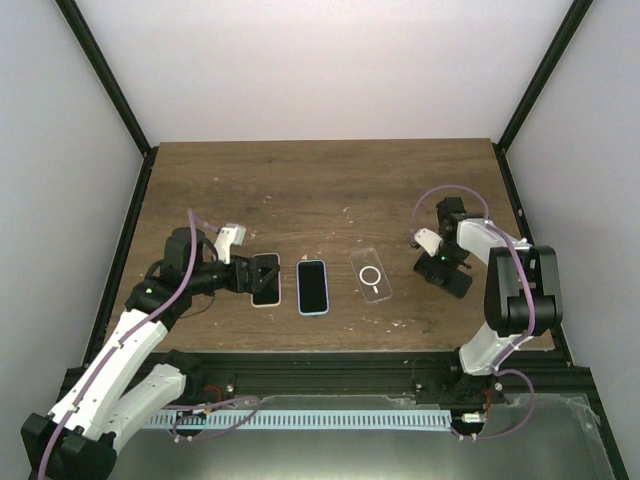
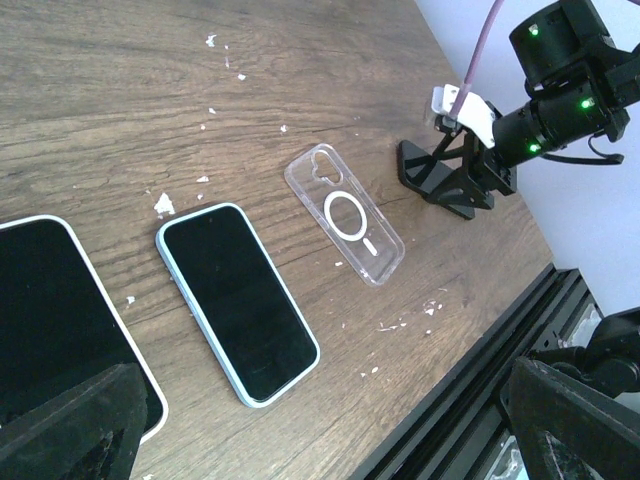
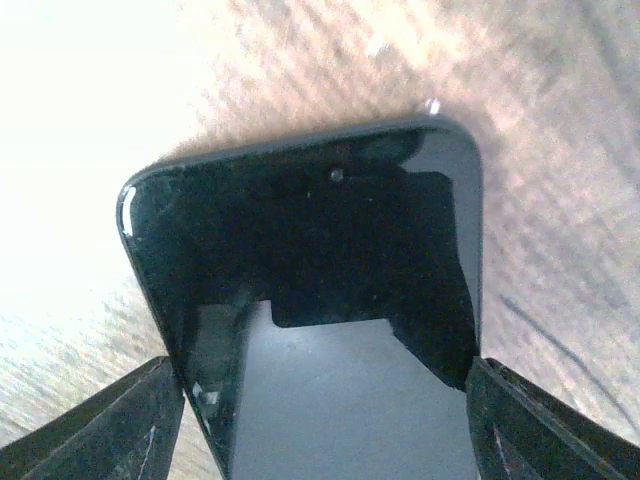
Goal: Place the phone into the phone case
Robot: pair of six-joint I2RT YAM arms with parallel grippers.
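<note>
Pickup under way, as I judged it: my right pincer point(image 1: 447, 272) pinched the dark phone point(image 3: 300, 250) by its long edges, low over the table point(image 1: 320, 190). The clear case point(image 1: 371, 274) lay flat and unfilled just to its left, beside a blue phone point(image 2: 238, 300). My left pincer point(image 1: 262, 272) hung spread over a white-rimmed phone point(image 2: 60, 310). Next, I reckoned, came carrying the dark phone over the case, squaring it, then pressing it in.
</note>
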